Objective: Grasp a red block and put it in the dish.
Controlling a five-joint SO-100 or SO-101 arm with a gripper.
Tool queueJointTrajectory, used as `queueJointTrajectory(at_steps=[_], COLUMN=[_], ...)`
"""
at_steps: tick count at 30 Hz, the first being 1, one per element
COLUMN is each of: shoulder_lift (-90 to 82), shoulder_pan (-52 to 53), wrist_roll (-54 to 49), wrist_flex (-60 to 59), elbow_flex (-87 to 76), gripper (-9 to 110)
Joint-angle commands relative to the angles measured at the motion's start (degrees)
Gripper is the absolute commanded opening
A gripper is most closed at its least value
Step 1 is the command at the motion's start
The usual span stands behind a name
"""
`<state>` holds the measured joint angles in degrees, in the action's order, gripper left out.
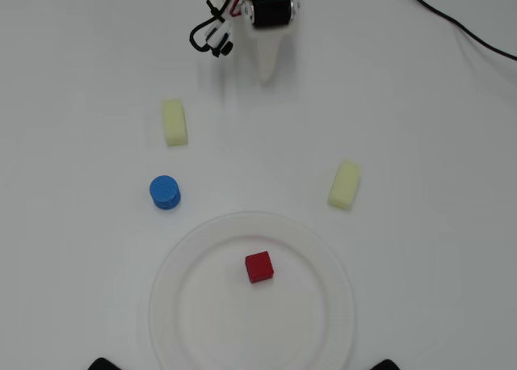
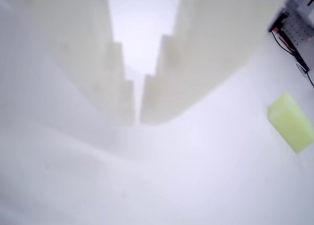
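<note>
Overhead view, red block [image 1: 259, 266] in dish [image 1: 327, 257] (fingers [image 2: 128, 104] nearly together)

Plain white table [image 1: 452, 128] filling the overhead view, even bright light, soft faint shadows, black cable [image 1: 460, 27] crossing top-right corner

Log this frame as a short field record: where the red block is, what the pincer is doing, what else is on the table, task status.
red block: lying inside the dish, near its middle
pincer: at the overhead view's top edge, fingers nearly together, nothing between them
other items: blue cylinder, two pale yellow blocks, all outside the dish
task status: block appears placed
</note>
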<state>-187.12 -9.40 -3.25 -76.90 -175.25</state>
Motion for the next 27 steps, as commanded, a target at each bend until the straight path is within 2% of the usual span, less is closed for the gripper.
queueJointTrajectory(at_steps=[1, 27], shoulder_lift=[-10.72, -10.63], shoulder_pan=[1.32, 1.23], wrist_roll=[0.53, -1.05], wrist_flex=[-1.05, -0.97], elbow_flex=[-6.33, -6.42], gripper=[0, 0])
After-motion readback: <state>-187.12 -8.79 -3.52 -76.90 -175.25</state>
